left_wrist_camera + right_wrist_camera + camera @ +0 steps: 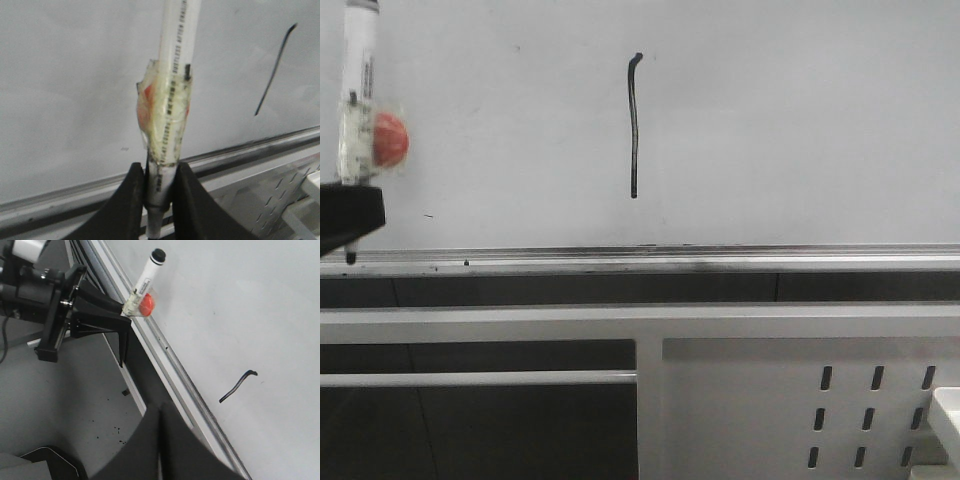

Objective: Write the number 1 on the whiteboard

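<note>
The whiteboard (pixel 800 120) fills the back of the front view. The number 1 (pixel 634 125) is a thin dark vertical stroke with a small hook on top, near the board's middle. My left gripper (pixel 350 215) at the far left is shut on a white marker pen (pixel 360 90) wrapped in clear tape with an orange-red blob; the pen stands upright, its lower end by the rail. In the left wrist view the fingers (pixel 131 200) clamp the pen (pixel 170 100), the stroke (pixel 275 70) off to one side. My right gripper (pixel 160 410) is shut and empty, away from the board.
A silver rail (pixel 640 262) runs along the board's lower edge. Below it stand a white frame bar (pixel 520 322) and a white perforated metal panel (pixel 800 400). A white object (pixel 948 420) shows at the lower right. The right wrist view shows a speckled grey floor (pixel 75 400).
</note>
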Tool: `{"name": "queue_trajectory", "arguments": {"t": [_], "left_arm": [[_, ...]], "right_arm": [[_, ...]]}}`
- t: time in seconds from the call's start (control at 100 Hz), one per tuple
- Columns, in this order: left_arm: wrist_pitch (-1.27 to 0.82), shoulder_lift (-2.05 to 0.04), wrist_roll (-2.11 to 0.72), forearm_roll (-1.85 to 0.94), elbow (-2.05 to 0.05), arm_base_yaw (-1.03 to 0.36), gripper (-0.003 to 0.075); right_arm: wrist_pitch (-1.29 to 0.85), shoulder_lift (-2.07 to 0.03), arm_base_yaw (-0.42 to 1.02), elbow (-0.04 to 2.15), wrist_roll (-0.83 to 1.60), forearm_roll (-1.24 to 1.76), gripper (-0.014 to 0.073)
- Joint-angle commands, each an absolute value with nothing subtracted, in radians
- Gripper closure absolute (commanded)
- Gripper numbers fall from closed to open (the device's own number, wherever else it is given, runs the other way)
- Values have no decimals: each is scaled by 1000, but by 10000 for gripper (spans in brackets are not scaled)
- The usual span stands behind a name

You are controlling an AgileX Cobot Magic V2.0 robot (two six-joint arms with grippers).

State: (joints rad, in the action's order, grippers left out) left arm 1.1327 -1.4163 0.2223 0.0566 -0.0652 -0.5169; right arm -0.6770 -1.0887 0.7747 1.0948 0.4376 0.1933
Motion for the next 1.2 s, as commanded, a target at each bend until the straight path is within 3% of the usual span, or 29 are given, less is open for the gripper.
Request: {"name": "queue_trajectory", "arguments": {"t": [0.0,0.98,1.07,1.19], "left_arm": [[1362,-1459,225,23,-95,-517,740],[1362,-1535,225,6,-234,-517,736],[1362,-1535,225,13,-234,-517,658],[1362,-1535,225,13,-234,-517,409]], "right_arm": [[-621,-1066,768,1117,444,194,663],[-605,-1066,768,1117,444,185,663],[-605,-1066,768,1117,444,185,663],[-606,-1066,768,1117,444,185,663]]}}
